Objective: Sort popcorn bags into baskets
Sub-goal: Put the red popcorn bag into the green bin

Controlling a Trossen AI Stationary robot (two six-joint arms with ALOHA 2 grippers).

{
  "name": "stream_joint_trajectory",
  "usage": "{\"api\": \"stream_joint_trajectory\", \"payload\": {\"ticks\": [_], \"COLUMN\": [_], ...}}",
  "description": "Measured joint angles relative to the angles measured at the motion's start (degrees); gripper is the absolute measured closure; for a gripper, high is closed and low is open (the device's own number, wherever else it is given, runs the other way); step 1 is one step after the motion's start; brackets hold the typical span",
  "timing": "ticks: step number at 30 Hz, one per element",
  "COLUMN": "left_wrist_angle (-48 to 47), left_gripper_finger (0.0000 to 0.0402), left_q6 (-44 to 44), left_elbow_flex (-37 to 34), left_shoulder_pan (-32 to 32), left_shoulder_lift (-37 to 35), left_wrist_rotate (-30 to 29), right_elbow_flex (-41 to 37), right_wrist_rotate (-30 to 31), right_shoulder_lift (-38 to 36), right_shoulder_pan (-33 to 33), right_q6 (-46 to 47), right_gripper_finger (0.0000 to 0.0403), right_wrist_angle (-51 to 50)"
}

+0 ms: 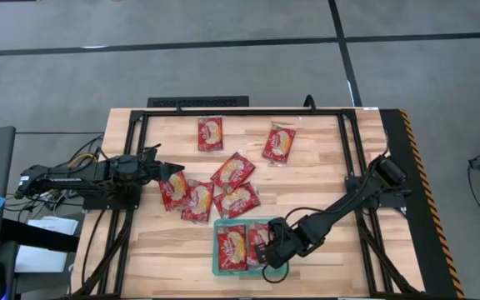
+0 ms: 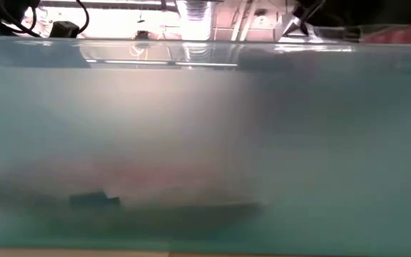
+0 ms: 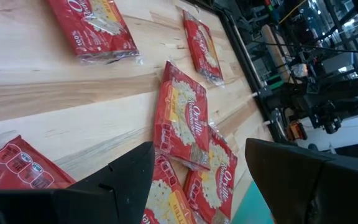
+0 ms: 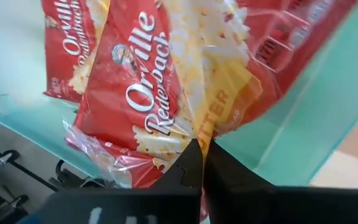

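My right hand (image 1: 267, 250) was pinched tight on the edge of a popcorn bag (image 4: 166, 106), holding it tilted inside the green tray (image 1: 220, 271) near the bench (image 1: 323, 158) front edge, beside a bag (image 1: 231, 247) already lying flat there. To finish well, I judged I should lower it level before letting go, so it sat beside the first rather than propped on the rim. My left hand (image 3: 197, 171) hovered wide apart and empty over the loose bags (image 1: 233, 172) mid-bench.
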Motion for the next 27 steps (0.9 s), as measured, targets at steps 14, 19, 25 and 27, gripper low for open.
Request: {"api": "stream_joint_trajectory", "payload": {"ticks": [14, 19, 25, 27], "left_wrist_angle": [0.00, 0.00, -0.21, -0.32], "left_gripper_finger": [0.0161, 0.0161, 0.0161, 0.0161], "left_q6": [0.43, -0.02, -0.02, -0.02], "left_elbow_flex": [0.00, 0.00, 0.00, 0.00], "left_shoulder_pan": [0.00, 0.00, 0.00, 0.00], "left_shoulder_lift": [0.00, 0.00, 0.02, 0.00], "left_wrist_rotate": [0.00, 0.01, 0.11, 0.11], "right_elbow_flex": [0.02, 0.09, 0.09, 0.07], "right_wrist_rotate": [-3.93, -1.18, 8.71, 11.59], "right_shoulder_lift": [-1.38, -7.71, -17.48, -19.87], "right_shoulder_pan": [-2.05, -3.28, -9.02, -12.52], "right_q6": [-3.57, -2.84, -0.29, -1.83], "right_gripper_finger": [0.0244, 0.0215, 0.0202, 0.0198], "right_wrist_angle": [-1.94, -6.22, -23.87, -28.74]}}
